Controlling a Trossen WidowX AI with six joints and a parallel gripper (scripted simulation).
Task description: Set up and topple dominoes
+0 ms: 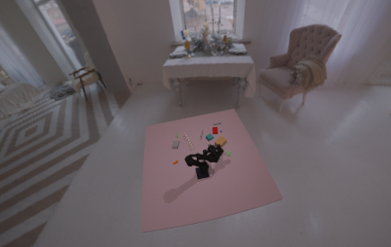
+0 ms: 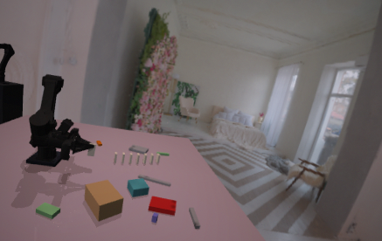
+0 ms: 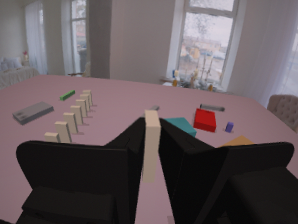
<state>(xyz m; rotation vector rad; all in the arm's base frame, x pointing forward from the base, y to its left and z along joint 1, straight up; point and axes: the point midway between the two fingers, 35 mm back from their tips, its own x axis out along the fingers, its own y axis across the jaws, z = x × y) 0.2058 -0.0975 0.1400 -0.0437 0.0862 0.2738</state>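
A row of several cream dominoes (image 1: 188,141) (image 2: 137,159) (image 3: 70,123) stands upright on the pink mat (image 1: 168,215) (image 2: 221,218). My gripper (image 2: 93,148) (image 3: 150,123) is shut on another cream domino (image 2: 91,151) (image 3: 150,150), gripped near its top and hanging roughly upright, with a slight tilt in the exterior view. The held domino is off the row, to the left of the row's left end in the exterior view and to the right of the row in the wrist view. It appears to be above the mat. In the top view the arm hides the fingertips.
A grey block (image 2: 139,148) (image 3: 33,113) and a green stick (image 2: 163,154) (image 3: 67,95) lie beside the row. A teal block (image 2: 138,188), a red block (image 2: 163,205), a tan box (image 2: 103,200), a purple piece (image 2: 155,217) and grey bars (image 2: 154,180) lie across from them. An orange piece (image 2: 99,142) lies behind the gripper.
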